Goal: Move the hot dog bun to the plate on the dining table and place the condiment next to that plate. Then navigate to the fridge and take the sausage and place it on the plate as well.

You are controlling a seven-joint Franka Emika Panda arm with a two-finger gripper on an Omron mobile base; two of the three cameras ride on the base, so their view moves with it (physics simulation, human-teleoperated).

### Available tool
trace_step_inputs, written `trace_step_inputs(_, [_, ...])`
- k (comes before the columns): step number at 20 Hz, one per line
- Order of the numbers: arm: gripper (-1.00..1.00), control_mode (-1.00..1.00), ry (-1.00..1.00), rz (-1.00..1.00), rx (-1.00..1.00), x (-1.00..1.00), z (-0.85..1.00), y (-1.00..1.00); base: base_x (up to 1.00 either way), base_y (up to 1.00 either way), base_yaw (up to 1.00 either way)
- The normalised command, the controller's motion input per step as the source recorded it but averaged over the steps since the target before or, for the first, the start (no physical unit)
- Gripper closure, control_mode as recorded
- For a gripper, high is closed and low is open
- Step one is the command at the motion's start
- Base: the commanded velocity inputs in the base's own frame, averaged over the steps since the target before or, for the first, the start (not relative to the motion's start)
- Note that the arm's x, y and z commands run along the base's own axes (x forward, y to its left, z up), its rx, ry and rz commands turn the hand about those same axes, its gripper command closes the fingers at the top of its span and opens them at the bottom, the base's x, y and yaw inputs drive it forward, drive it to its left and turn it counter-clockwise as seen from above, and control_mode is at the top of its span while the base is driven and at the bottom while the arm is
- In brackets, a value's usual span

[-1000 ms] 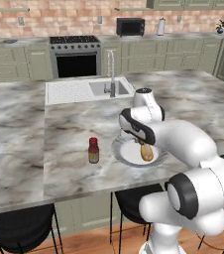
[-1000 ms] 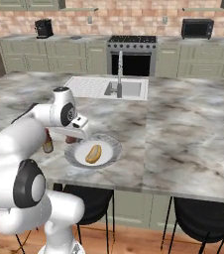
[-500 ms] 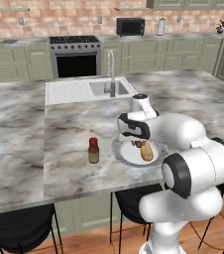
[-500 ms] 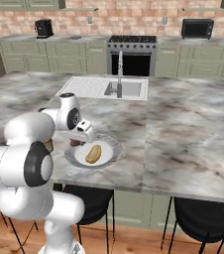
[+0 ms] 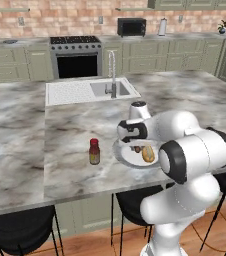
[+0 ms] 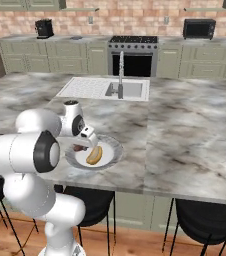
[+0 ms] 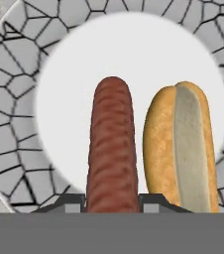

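Between the clenched jaws, the sausage (image 7: 112, 149) hangs beside the hot dog bun (image 7: 182, 148).

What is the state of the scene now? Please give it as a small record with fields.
gripper: gripper shut on the short reddish-brown sausage, low over the plate
bun: tan hot dog bun lies on the plate, beside the sausage
plate: round pale plate with a cracked-pattern rim, on the grey-white marble dining table
condiment: small red-capped bottle upright on the table, beside the plate, apart from it
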Motion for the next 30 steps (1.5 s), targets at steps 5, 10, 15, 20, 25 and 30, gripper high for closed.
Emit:
trace_step_inputs(5, [1.00,-1.00,-0.03,0.00,0.00,0.05,-0.24,0.05,0.00,0.00,0.00])
trace_step_inputs(10, [1.00,-1.00,-0.02,0.00,0.00,0.01,-0.24,0.04,0.00,0.00,0.00])
trace_step_inputs(15, [1.00,-1.00,-0.01,0.00,0.00,0.02,-0.23,0.00,0.00,0.00,0.00])
trace_step_inputs(20, [1.00,-1.00,-0.01,0.00,0.00,0.07,-0.18,0.00,0.00,0.00,0.00])
trace_step_inputs(25, [1.00,-1.00,-0.02,0.00,0.00,0.08,-0.16,0.00,0.00,0.00,0.00])
trace_step_inputs(30, [-1.00,-1.00,-0.02,0.00,0.00,0.08,-0.17,0.00,0.00,0.00,0.00])
